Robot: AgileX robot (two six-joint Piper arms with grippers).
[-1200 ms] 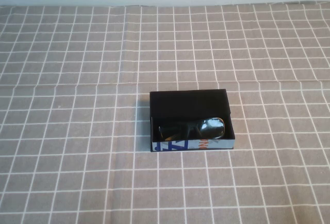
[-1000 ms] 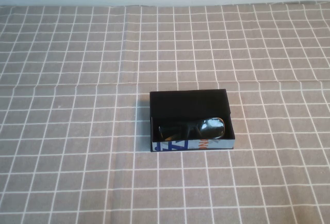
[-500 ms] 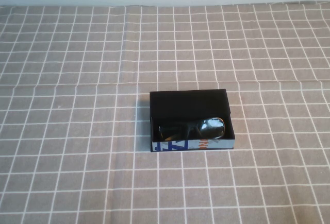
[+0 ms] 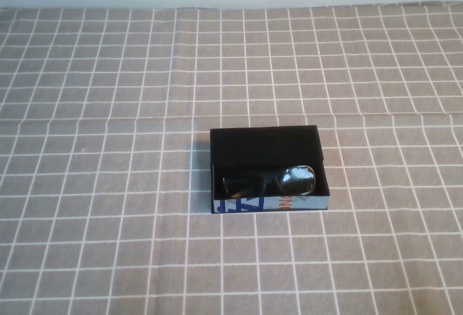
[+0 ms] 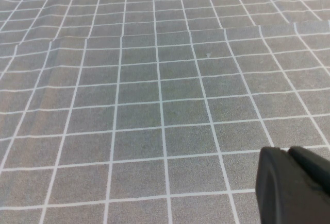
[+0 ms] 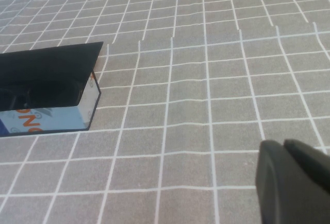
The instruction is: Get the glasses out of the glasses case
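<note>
Nothing moved since the earlier high views: same box, same spot, same contents. Shallow rectangular black glasses case (image 4: pixel 269 170) open near the middle of the worktop (image 4: pixel 108 185), covered by a grey cloth gridded with white lines. White front side with blue and orange print facing the robot. Black thick-framed plastic glasses (image 4: pixel 271 181) lying inside the glasses case, along its front wall, dark lenses catching a pale reflection on the right-hand one. Glasses not yet out.

No arm in the high view. Left hand (image 5: pixel 295 187) seen only in the left wrist view, as a dark rounded tip at the picture's edge, above bare checked cloth, holding nothing visible; fingers seemingly pressed together, but too little shown to tell for certain. Right hand (image 6: pixel 291 183) likewise just a dark tip in the right wrist view, over the cloth, well apart from the glasses case (image 6: pixel 49 87), seen there with its dark interior and printed white side. Nothing held or touched by it that shows; spread of its fingers not to be told either.
</note>
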